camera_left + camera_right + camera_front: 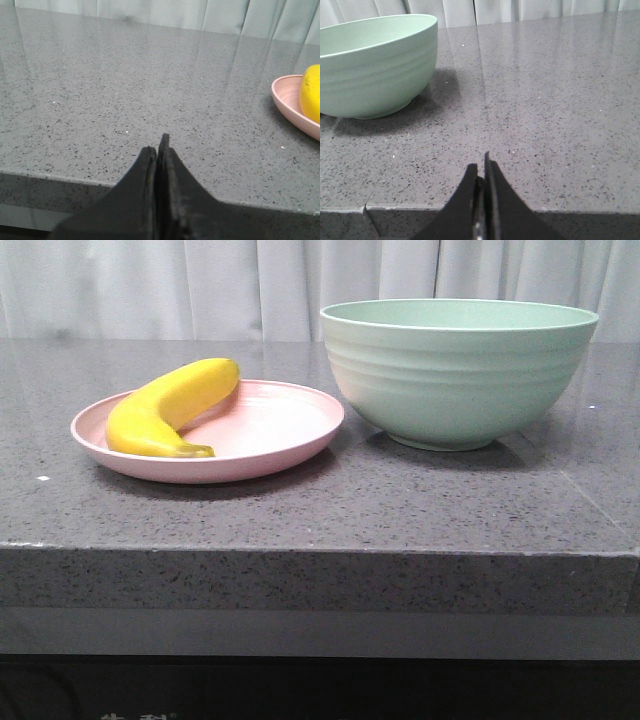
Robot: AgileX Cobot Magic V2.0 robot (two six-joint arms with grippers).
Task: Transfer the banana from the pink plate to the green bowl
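Two grippers, left point(159, 150) and right point(481, 172), sit pinched closed and empty above the counter edge point(320, 580); the banana point(170, 408) lies on the plate point(270, 435), the bowl point(455, 370) at its 3 o'clock.

Left gripper point(159, 145): two matte black fingers, broad at the base and tapering to narrow tips, with scuffed, slightly rough surfaces and a thin dark seam between them. Right gripper point(481, 164): same black tapered fingers, with a pale greyish strip showing along the inner seam. No cables, screws or markings visible on the fingers.
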